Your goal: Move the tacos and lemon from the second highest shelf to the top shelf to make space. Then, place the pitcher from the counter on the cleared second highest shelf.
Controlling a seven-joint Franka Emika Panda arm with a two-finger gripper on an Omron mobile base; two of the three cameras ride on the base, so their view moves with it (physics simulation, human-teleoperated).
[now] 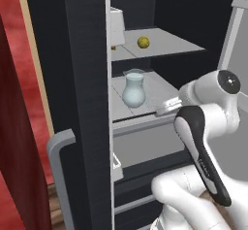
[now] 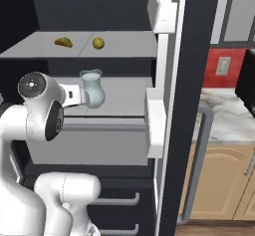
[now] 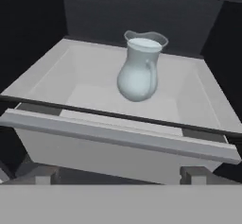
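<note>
The pale blue pitcher (image 1: 133, 90) (image 2: 92, 89) (image 3: 139, 69) stands upright and free on the second highest shelf (image 1: 145, 119) (image 2: 124, 98) (image 3: 118, 133), behind its thick front rail. On the top shelf (image 1: 169, 42) (image 2: 124, 43) lie the yellow lemon (image 1: 143, 42) (image 2: 98, 43) and, further left, a taco (image 2: 63, 42). My gripper (image 1: 163, 108) (image 2: 79, 95) (image 3: 118, 175) is open and holds nothing. It hangs just in front of the second shelf's rail, a short way back from the pitcher, and its fingertips (image 3: 45, 173) stand wide apart.
The dark fridge door (image 2: 184, 105) stands open on the right with white door bins (image 2: 155, 125) and a grey handle (image 2: 199, 155). Beyond it is the marble counter (image 2: 219, 115). A pale drawer (image 3: 94, 157) sits under the shelf. The fridge's left wall (image 1: 72, 103) is close.
</note>
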